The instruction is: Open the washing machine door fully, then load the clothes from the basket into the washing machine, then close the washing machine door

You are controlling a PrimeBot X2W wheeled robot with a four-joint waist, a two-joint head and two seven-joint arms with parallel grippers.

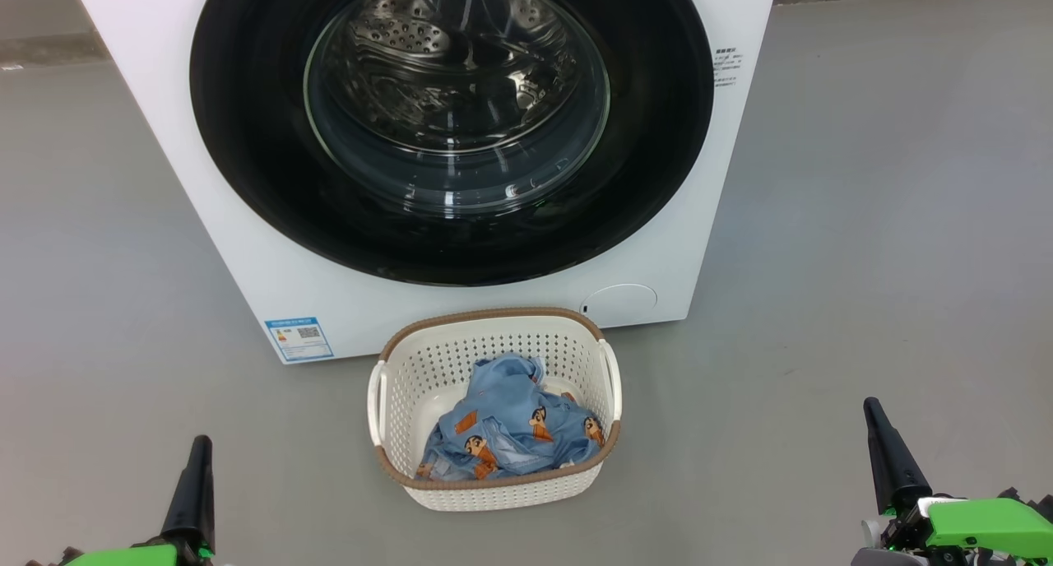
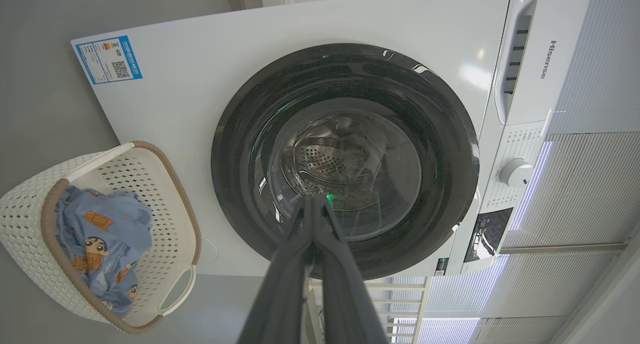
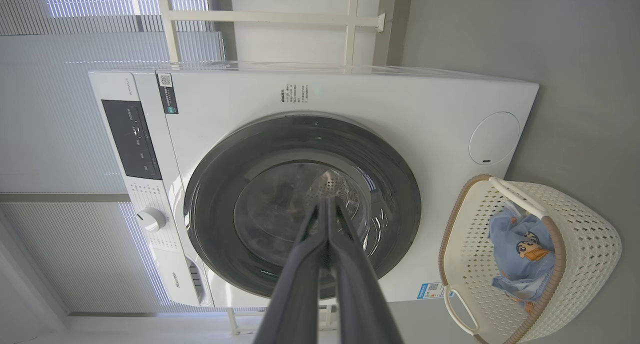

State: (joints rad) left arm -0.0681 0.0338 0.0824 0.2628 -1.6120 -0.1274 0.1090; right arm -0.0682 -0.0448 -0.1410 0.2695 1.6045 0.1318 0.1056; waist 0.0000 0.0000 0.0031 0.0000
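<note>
From the head view we see the washing machine (image 1: 247,245) at the far side with the washing machine door (image 1: 247,138) shut flat against its front, the steel drum (image 1: 444,64) visible through the glass; low on the front are a blue energy label (image 1: 299,338) at the left and a round service cap (image 1: 619,303) at the right; the basket (image 1: 428,368) stands on the grey floor (image 1: 864,262) just before the machine, below the door, and the clothes (image 1: 510,430) lie crumpled in its bottom, heaped toward the far wall; the left gripper (image 1: 200,451) is at the near left and the right gripper (image 1: 874,414) at the near right, each well apart from the basket, each a single dark spike with its fingers pressed together and nothing between them. The left wrist view adds the machine's upper part: a white dial (image 2: 516,172), a dark control panel (image 2: 487,234) and a brand name on the drawer front (image 2: 550,59); the long fingers (image 2: 285,274) meet at their tips before the door glass, empty, and the basket holds the blue clothes. The right wrist view adds ribbed window blinds (image 3: 50,134) behind the machine; this arm's own fingers (image 3: 300,284) are likewise closed tip to tip on nothing, and the clothes sit deep in the basket.
</note>
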